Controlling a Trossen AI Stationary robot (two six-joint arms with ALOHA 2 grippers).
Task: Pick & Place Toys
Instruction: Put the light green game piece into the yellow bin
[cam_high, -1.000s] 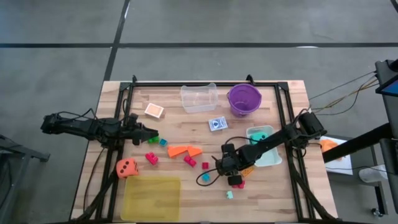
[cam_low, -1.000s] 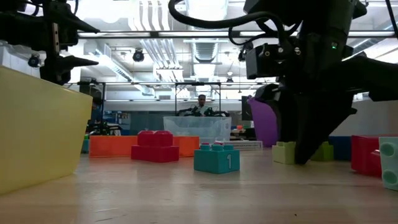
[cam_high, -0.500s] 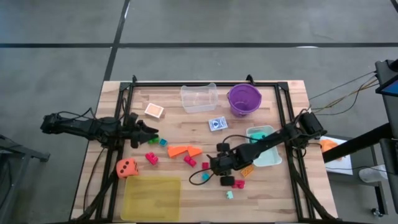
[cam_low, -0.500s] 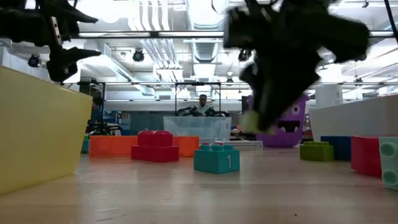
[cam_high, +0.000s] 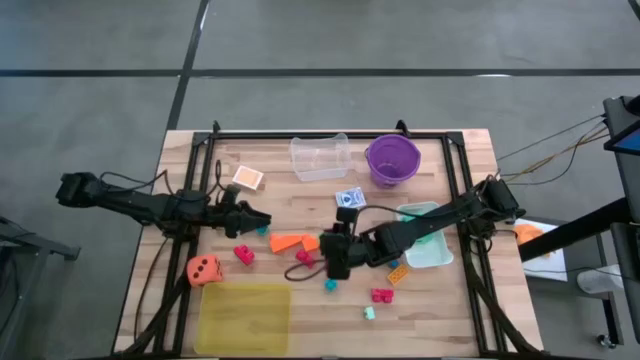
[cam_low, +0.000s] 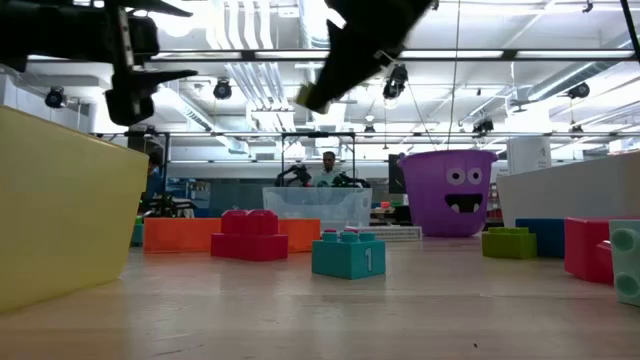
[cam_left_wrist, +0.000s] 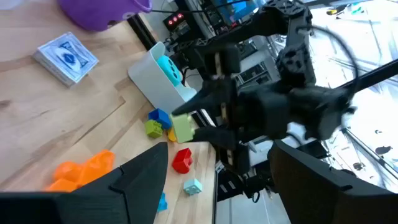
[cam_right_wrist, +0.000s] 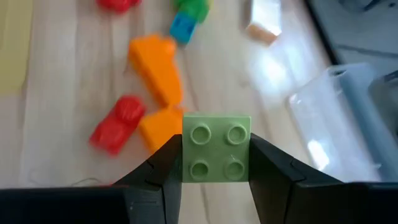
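Note:
My right gripper (cam_right_wrist: 216, 163) is shut on a light green four-stud brick (cam_right_wrist: 216, 149), high above the table's middle (cam_high: 335, 262); the low view shows the brick (cam_low: 312, 97) up in the air. Below it lie two orange wedges (cam_high: 295, 242), red bricks (cam_high: 304, 258), a teal brick (cam_high: 329, 285) and a pink brick (cam_high: 381, 295). Toward the left, my left gripper (cam_high: 262, 218) stands open above the table with nothing between its fingers, pointing toward the right gripper. An orange die (cam_high: 204, 269) rests at the near left. My right gripper pinches the green brick by two opposite side walls (cam_right_wrist: 185, 155) between its two fingers. The studded top faces back toward the wrist. The fingers come slanting down from the table's right. The brick is lifted clear of the table.
At the far edge stand a clear tub (cam_high: 321, 156) and a purple bucket (cam_high: 392, 158). A blue card pack (cam_high: 349, 198) and an orange one (cam_high: 248, 178) lie nearby. A pale teal tray (cam_high: 425, 240) sits at the right, a flat yellow tray (cam_high: 243, 318) at the near left.
My right gripper has risen from the table with the green brick, lifting it clear, and has swung toward the table's left and middle, tipping from pointing down to a slant. My left gripper has reached a little toward the table's right.

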